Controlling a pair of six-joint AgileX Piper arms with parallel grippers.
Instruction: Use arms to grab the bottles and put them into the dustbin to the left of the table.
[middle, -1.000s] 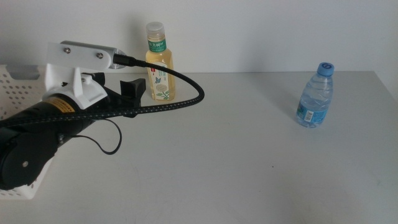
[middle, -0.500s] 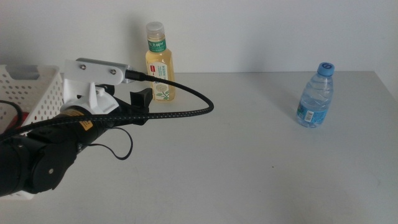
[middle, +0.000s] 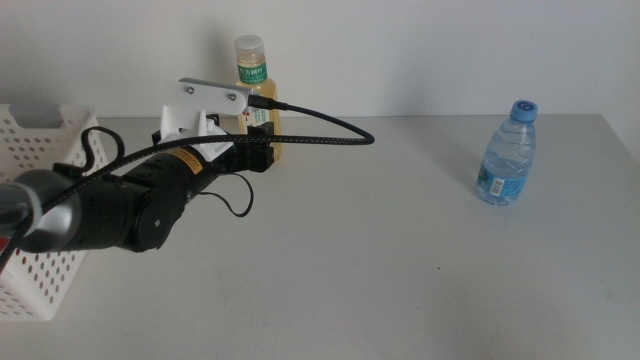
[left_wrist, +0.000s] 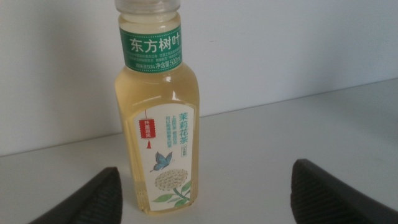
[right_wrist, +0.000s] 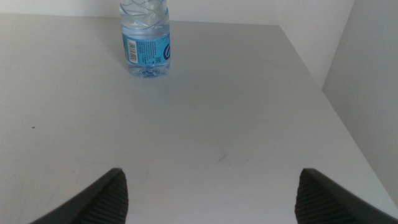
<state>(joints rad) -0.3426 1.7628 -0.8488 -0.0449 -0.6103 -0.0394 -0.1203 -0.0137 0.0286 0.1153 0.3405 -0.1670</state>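
- The white rectangular plastic basket with walls of round holes (middle: 45, 160) is seen at the far left end of the wide, flat, light-grey table (middle: 400, 250), well to the left of the tall pale-yellow drink bottle; it is set there, it is judged, to receive what is carried over.
- The black left arm's pincer (middle: 255, 140) is held just in front of the tall pale-yellow drink bottle with green neck label and clear cap (left_wrist: 157, 118), which stands upright at the table's back edge. The jaws are spread wide, one to each side of the bottle and apart from it, so a grasp seems prepared, not yet made.
- The short clear water bottle with blue cap and label (middle: 507, 155) stands upright well to the right of the yellow bottle.
- The right pincer (right_wrist: 208, 193) is kept wide, low over the table, facing the water bottle, evidently waiting.
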